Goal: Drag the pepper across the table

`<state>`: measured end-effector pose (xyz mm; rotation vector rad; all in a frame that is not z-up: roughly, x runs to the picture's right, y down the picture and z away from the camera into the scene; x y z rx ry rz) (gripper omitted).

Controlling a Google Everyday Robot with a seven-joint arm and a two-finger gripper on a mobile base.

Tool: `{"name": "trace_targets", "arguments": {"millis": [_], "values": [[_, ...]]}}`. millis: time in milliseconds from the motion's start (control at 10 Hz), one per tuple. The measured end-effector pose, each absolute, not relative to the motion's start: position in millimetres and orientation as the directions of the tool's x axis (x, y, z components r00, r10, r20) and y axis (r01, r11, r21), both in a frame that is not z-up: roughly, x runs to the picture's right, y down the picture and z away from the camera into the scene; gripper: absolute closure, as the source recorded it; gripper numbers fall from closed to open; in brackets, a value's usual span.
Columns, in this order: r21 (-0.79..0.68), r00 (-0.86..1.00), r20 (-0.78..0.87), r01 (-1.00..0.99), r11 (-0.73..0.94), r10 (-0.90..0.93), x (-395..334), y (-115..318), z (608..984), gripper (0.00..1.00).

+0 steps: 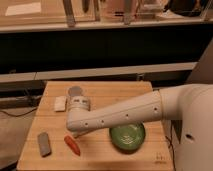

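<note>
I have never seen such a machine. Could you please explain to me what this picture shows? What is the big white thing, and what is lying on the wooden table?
The big white shape is a robot's arm. It reaches from the robot's body at the right of the picture across a small wooden table. There is only one camera. It looks down at the table from above, and where it is mounted is not known.

The hand, the part that grasps, is at the arm's end, close behind the red pepper. Whether it touches the pepper cannot be told.

Also on the table are a grey block beside the pepper, a green bowl partly under the arm, and a can with a small white piece further back. Nothing appears to be lifted off the table.
</note>
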<state>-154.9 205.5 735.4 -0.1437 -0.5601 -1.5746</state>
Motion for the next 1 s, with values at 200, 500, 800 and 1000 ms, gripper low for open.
{"name": "trace_targets", "arguments": {"millis": [200,500,800,1000], "values": [[0.268,-0.092,0.435,0.963,0.031,-0.896,-156,211,733,0.20],[0.276,-0.100,0.440,0.961,0.029,-0.893,-158,218,730,0.20],[0.301,-0.122,0.439,0.954,0.017,-0.890,-167,227,725,0.20],[0.321,-0.142,0.432,0.947,0.005,-0.891,-173,234,721,0.20]]}}
